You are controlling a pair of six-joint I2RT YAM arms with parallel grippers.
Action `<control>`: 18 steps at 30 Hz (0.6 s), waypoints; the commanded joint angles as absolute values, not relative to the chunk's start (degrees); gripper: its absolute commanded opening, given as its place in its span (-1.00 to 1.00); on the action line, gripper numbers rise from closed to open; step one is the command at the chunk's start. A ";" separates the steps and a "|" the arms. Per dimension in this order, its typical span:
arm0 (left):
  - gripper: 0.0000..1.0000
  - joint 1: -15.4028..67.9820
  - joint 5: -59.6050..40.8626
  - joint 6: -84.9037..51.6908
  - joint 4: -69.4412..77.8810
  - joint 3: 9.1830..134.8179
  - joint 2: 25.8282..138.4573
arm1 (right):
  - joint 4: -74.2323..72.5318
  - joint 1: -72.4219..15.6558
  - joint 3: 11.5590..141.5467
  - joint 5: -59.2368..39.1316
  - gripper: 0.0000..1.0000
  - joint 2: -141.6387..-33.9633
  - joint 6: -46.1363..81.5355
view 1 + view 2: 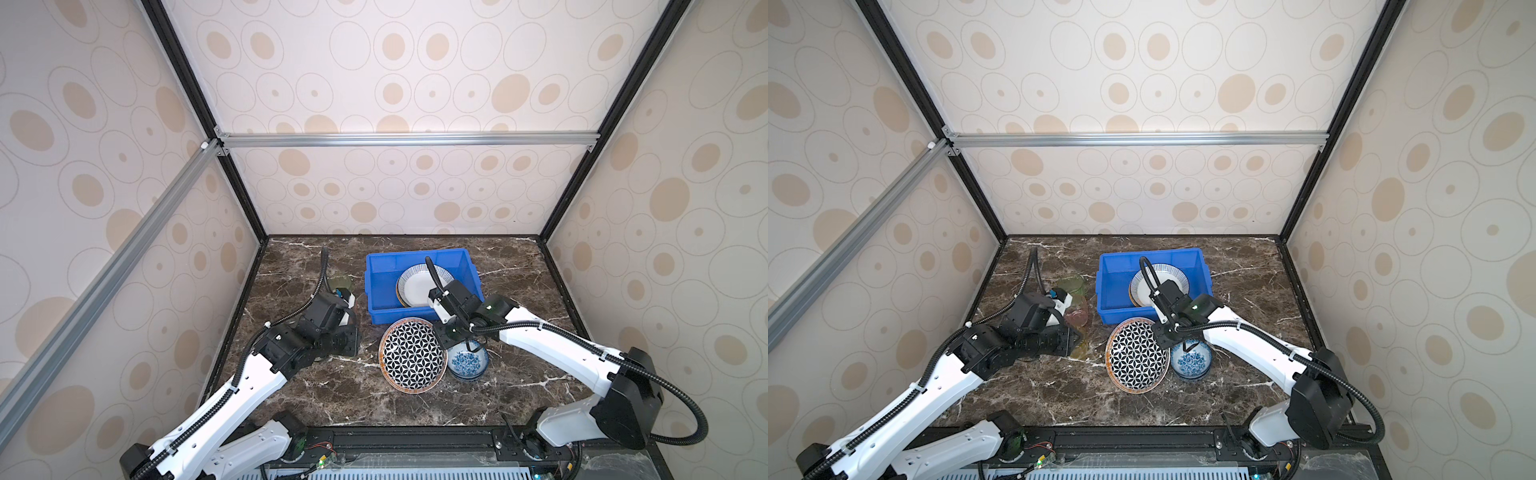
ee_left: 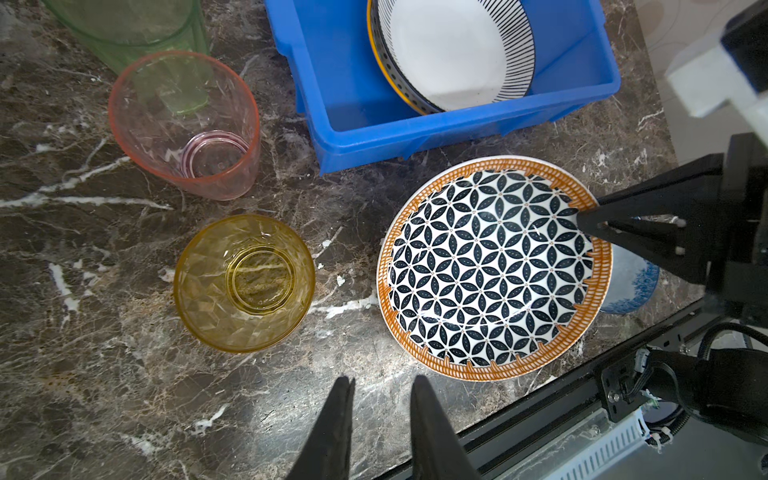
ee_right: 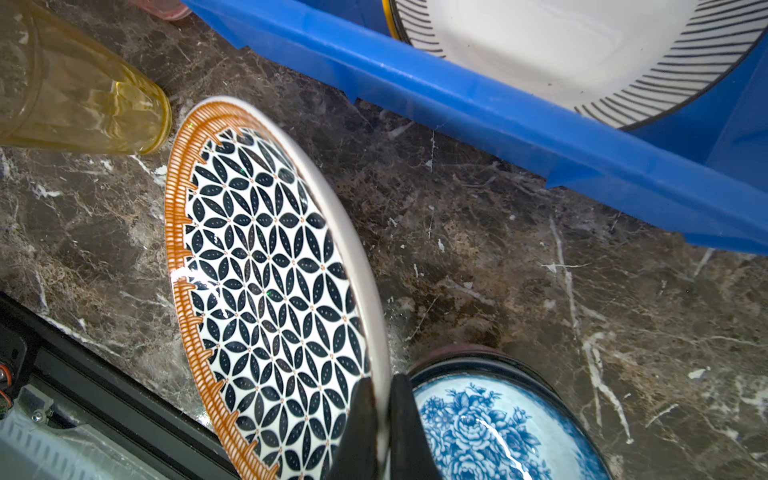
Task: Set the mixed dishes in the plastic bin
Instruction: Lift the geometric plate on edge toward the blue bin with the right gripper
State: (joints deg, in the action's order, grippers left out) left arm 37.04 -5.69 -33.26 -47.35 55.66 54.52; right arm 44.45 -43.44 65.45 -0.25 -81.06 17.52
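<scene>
The black-white geometric plate (image 1: 411, 354) (image 3: 266, 291) with an orange rim lies in front of the blue plastic bin (image 1: 415, 253). My right gripper (image 3: 380, 386) is shut on its right rim, and that edge is tilted up. A blue-floral bowl (image 3: 490, 428) sits right beside that rim. A black-striped plate (image 1: 417, 286) leans inside the bin on another plate. Left of the bin stand the green cup (image 2: 133, 29), pink cup (image 2: 187, 124) and yellow cup (image 2: 245, 282). My left gripper (image 2: 380, 384) hovers open over bare marble between the yellow cup and the geometric plate.
The dark marble table (image 1: 332, 395) is walled on three sides by patterned panels. A black rail (image 2: 540, 424) runs along the front edge, close to the geometric plate. The left arm's wrist (image 1: 328, 316) hides the pink and yellow cups in that top view.
</scene>
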 commanded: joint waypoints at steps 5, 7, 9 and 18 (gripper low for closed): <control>-0.50 37.44 -4.35 -33.49 -47.28 58.87 54.12 | 40.19 -43.54 66.05 -1.94 -1.00 -75.88 18.96; -0.50 37.44 -4.53 -33.40 -46.81 59.06 54.48 | 39.99 -43.56 66.17 -1.55 -1.00 -75.34 19.16; -0.50 37.44 -4.57 -33.33 -46.55 59.36 54.74 | 39.99 -43.49 66.19 -0.76 -1.00 -74.77 19.33; -0.50 37.44 -3.88 -33.04 -44.38 61.24 55.97 | 39.34 -43.17 66.19 3.08 -1.00 -71.82 19.66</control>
State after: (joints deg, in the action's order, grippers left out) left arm 37.04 -4.89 -33.23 -46.24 58.28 55.53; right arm 43.68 -43.38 65.43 2.26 -74.41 18.15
